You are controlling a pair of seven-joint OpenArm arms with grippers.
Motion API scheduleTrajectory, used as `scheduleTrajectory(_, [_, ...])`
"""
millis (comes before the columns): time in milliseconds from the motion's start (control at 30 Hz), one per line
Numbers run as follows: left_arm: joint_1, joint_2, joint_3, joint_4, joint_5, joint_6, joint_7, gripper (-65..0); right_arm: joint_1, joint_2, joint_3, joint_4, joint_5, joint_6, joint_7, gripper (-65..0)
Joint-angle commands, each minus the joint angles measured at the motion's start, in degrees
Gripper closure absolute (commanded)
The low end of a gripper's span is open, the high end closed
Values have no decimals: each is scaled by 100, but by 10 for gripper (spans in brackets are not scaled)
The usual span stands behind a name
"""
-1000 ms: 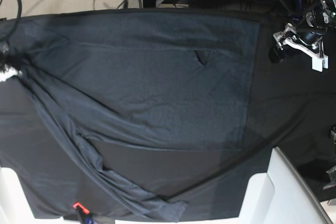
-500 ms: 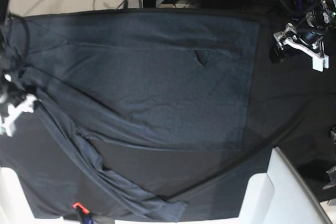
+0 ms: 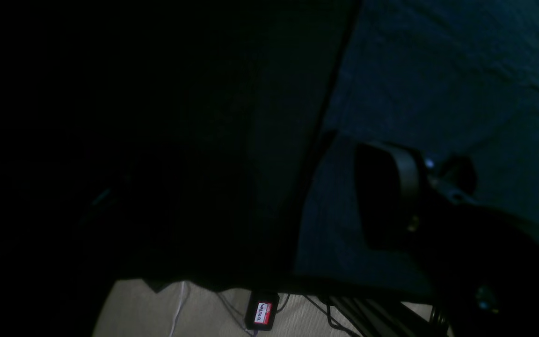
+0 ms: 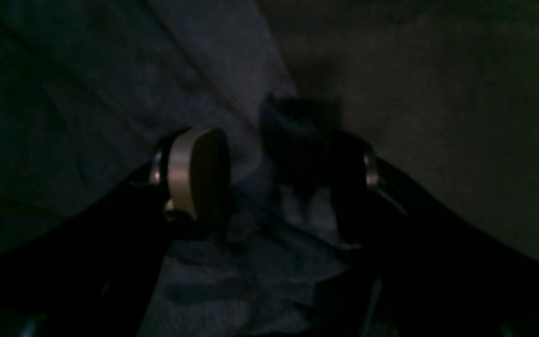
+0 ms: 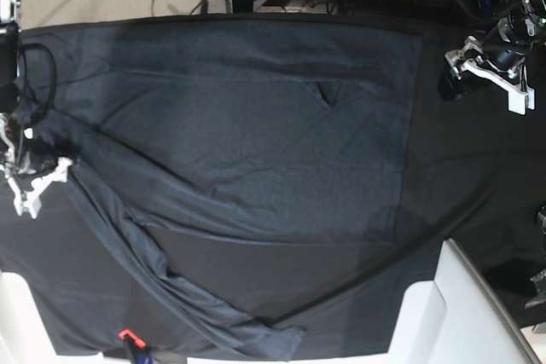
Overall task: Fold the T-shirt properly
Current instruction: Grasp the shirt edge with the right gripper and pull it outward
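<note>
Shirt position: the T-shirt [image 5: 256,134] lay spread over most of the black tablecloth [image 5: 478,176] on the worktop, its body fairly flat, one side bunched into a long twisted ridge [image 5: 162,270] running toward the near edge.
Right gripper [image 4: 274,182]: its fingers stood parted over crumpled shirt fabric at the shirt's edge; cloth lay between them, but neither finger looked pressed onto it, so I judged nothing was held.
Left gripper [image 5: 486,74]: it hung above bare tablecloth, well apart from the shirt's straight edge; both dark fingers [image 3: 386,196] showed in its wrist view, the left one only barely, and the wide gap suggested fingers parted with nothing in them.
Risk of double grab: the shirt and tablecloth were close in tone and both soft, so a closing pinch at the shirt's edge could have caught the tablecloth too and dragged it along.
Risk of thin grip: the fabric under the right gripper was rumpled; a pinch on one loose wrinkle could have slipped out on lifting.
Risk of skewed fold: with the twisted ridge not smoothed, any fold made over it would probably have set creases in and left the edges uneven.
Risk of one-sided pull: with the left gripper far from the shirt, a pull by the right gripper alone could have slid the whole garment instead of folding it.
</note>
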State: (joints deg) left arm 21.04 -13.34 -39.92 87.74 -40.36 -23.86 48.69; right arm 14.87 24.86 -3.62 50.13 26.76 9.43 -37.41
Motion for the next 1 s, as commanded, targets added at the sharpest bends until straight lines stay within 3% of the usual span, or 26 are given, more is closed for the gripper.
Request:
scheduleTrajectory(0, [-16, -94, -39, 83, -83, -19, -99, -548, 161, 120, 32, 82, 18, -7, 97, -356])
scheduleTrajectory(133, [-33, -94, -39, 83, -83, -19, -99, -548, 187, 129, 23, -112, 18, -7, 123, -356])
scheduleTrajectory(400, [-16, -112, -39, 83, -83, -19, -99, -548, 346, 147, 14, -868, 9, -7, 730, -351])
scheduleTrajectory(467, [-16, -112, -39, 83, -83, -19, -99, -548, 346, 147, 14, -868, 9, -7, 730, -288])
scheduleTrajectory(633, [-33, -112, -3, 83, -83, -19, -99, -548, 363, 147, 14, -850, 9, -7, 695, -20])
scheduleTrajectory(967, [-51, -103, 5, 83, -83, -19, -99, -548, 346, 147, 14, -525, 9, -16, 396, -6])
